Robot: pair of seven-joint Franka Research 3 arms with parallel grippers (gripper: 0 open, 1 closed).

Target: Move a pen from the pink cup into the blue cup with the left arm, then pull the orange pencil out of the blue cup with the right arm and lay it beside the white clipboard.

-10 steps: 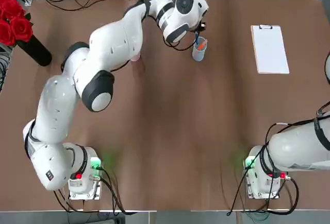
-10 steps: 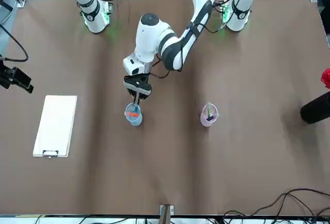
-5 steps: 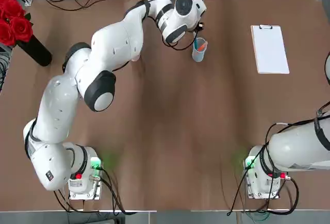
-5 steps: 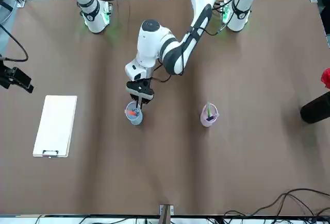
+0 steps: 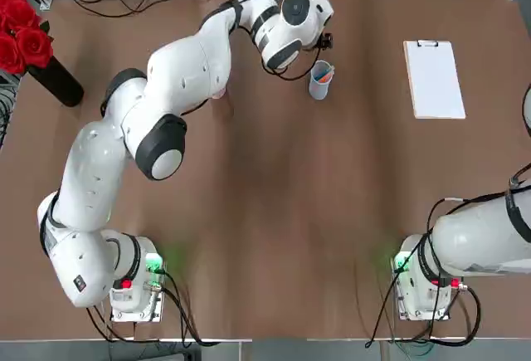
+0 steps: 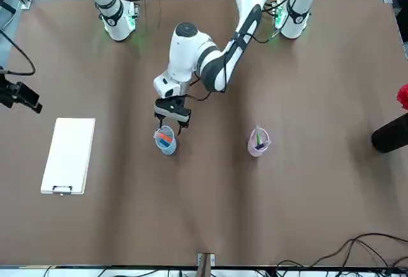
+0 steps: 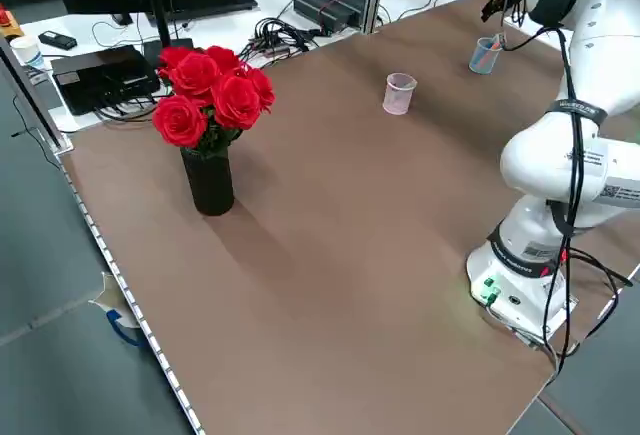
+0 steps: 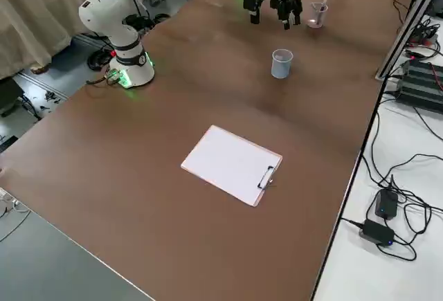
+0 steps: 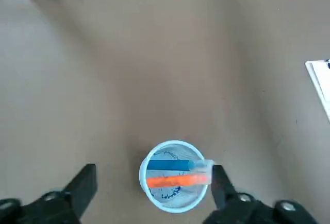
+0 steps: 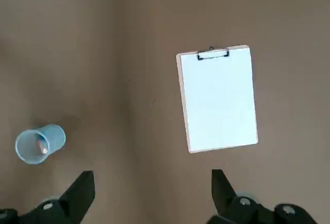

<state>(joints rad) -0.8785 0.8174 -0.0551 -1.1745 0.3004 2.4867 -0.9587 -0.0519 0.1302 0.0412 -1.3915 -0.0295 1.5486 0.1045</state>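
Two cups, two sticks in the blue one

Blue cup (image 9: 174, 175) holds pen (image 9: 170, 166) plus orange pencil (image 9: 172, 181); left gripper (image 9: 153, 183) jaws spread above it. Pink cup (image 6: 258, 143) stands apart, right gripper (image 10: 152, 185) spread over one white clipboard (image 10: 218, 98).

Both grippers' fingers (image 9: 85, 185) apart

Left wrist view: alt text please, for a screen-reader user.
Open left gripper hangs over a blue cup holding a blue pen and an orange pencil on a brown table. A white clipboard corner shows at the edge.
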